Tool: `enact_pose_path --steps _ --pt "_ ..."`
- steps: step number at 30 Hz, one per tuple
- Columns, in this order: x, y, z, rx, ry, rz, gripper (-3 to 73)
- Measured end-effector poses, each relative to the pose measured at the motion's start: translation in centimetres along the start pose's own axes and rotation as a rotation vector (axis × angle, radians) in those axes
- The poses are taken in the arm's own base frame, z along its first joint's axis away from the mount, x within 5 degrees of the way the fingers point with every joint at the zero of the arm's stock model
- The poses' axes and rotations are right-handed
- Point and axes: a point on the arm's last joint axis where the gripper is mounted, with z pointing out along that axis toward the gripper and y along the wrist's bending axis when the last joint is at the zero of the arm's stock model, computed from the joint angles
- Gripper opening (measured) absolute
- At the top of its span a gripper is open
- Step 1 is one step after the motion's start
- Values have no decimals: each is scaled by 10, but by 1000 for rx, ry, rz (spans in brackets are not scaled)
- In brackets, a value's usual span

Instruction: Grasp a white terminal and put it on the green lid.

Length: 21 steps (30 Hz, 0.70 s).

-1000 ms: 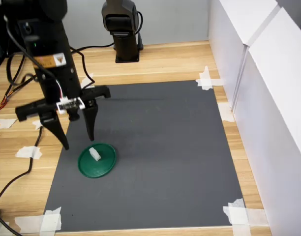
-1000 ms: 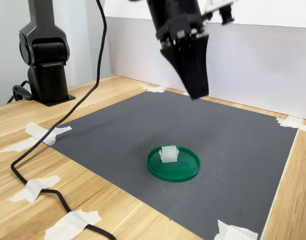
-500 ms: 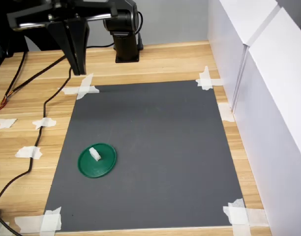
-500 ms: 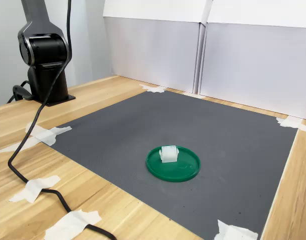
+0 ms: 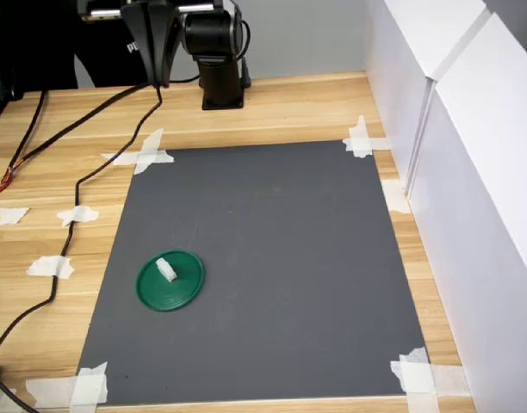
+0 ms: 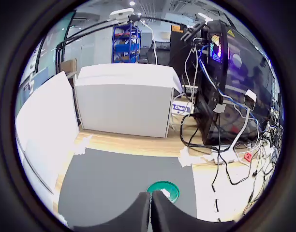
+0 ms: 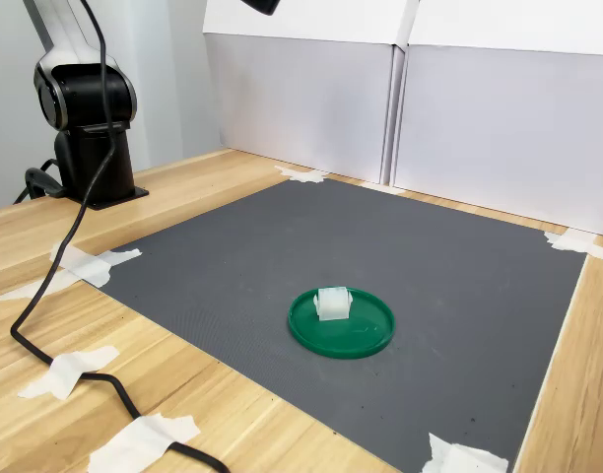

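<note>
- Done, by the look of it: white terminal point(image 7: 332, 303) resting on the green lid point(image 7: 366, 338), near the mat's point(image 5: 272, 258) front-left corner in the first exterior view.
- Gripper point(image 6: 151, 212) high above, fingers point(image 6: 138, 212) pressed together, empty.
- Lid flat, round, glossy, rimmed; terminal small, blocky; mat matte, finely textured.

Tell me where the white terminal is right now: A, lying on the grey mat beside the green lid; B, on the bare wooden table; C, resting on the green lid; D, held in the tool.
C: in both exterior views the white terminal rests on the green lid, with the tool far away from it, pressed closed.
</note>
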Motion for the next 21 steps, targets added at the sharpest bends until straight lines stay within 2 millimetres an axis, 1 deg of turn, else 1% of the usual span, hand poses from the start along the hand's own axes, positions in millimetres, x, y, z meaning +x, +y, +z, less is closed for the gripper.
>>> enact_pose_path --steps 4,7,13,17,21 --pt "20 8 -28 -3 -41 -10 -16" --pt "43 14 -38 -8 -43 -11 -16" --pt "93 23 -44 -9 -34 -12 -16" --pt "114 27 -47 -5 -51 -14 -16" --pt "126 29 -48 -3 -65 -12 -16"
